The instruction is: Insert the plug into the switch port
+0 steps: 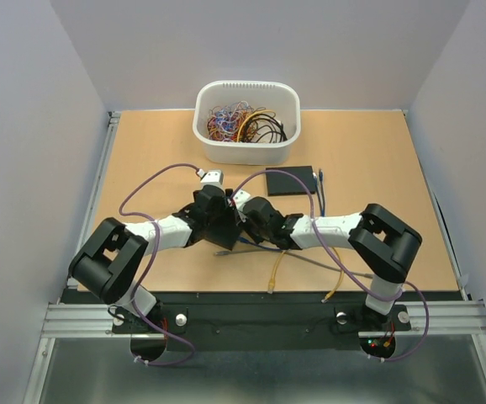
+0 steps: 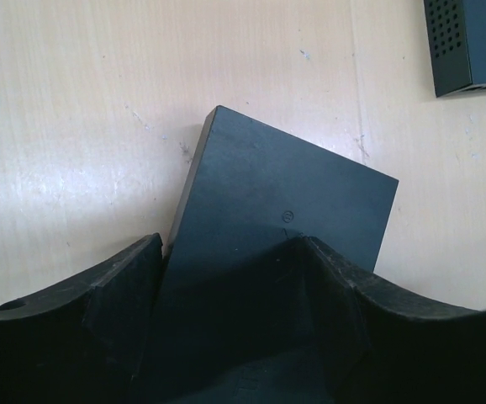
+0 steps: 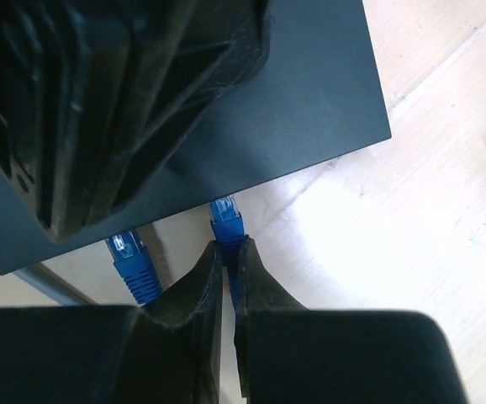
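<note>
A flat black switch box (image 2: 285, 194) lies tilted on the wooden table under my left gripper (image 2: 226, 244). That gripper stands open astride the box, its fingers resting over the box's face. My right gripper (image 3: 229, 246) is shut on the boot of the plug, a blue cable connector (image 3: 224, 217), whose tip meets the near edge of the box (image 3: 310, 109). The switch port itself is hidden under that edge. The end of a thin yellow cable lies loose near the table's front edge, with no gripper on it.
A second blue connector (image 3: 125, 251) sits at the same edge, beside a grey cable (image 3: 50, 286). A look-alike black box (image 1: 292, 181) lies behind the grippers. A white bin (image 1: 246, 122) of tangled wires stands at the back. Another yellow cable end (image 1: 330, 296) lies front right.
</note>
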Controlling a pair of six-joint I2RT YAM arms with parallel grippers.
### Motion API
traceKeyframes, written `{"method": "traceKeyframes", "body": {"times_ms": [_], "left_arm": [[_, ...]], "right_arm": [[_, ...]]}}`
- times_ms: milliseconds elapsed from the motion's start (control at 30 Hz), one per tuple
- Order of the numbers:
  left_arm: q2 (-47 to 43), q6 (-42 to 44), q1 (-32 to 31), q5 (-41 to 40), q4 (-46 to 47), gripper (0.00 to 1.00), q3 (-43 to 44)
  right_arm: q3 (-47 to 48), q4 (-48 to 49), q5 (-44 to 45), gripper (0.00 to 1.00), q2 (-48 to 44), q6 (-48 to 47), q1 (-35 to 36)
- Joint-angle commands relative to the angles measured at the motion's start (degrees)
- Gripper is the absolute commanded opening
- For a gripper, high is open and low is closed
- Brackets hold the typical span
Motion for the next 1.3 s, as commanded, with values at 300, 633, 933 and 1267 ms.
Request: {"method": "traceKeyframes", "body": {"times_ms": [300,633,933,1267], "left_arm": [[-5.1,-3.7,-2.2,-1.0,-15.9,0.92,5.6],[-9.9,-6.7,2.8,-8.8,-21.8,0.99,7.6],[-13.4,-8.3,6.0,-9.1,-22.5,0.99,6.8],[-26.2,-11.1,6.0,-4.7,-26.7,0.99,4.3]], "right_arm": [[2.8,21.6,1.3,0.01,1.9,11.5,2.5],[5.4,19.8,10.5,0.00,5.1,17.9,2.5],[8.0,17.8,16.0,0.00,6.9,22.8,2.4],[20.2,7.3,31.6,0.00,14.7,35.2,2.5]]}}
